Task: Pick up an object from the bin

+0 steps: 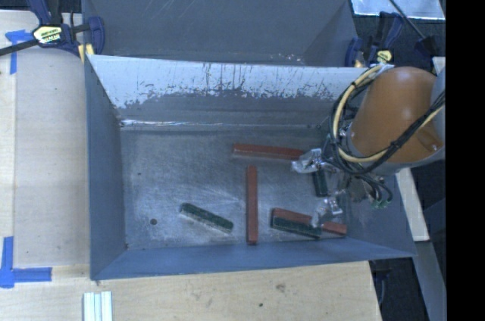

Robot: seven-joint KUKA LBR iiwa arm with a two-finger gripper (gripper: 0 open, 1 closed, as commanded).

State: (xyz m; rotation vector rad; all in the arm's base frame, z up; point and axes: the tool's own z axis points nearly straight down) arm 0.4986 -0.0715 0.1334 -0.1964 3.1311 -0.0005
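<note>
My gripper is low at the right end of the bin, open, with one silver fingertip near the back and the other near the front. I see a dark green bar between them. The back fingertip is by the right end of a red-brown flat stick lying crosswise. The front fingertip is just above a second dark green bar that lies over another red-brown stick by the front wall.
A third red-brown stick lies front to back in the middle of the floor. A third dark green bar lies left of it. The arm's orange cover and cables hang over the bin's right wall.
</note>
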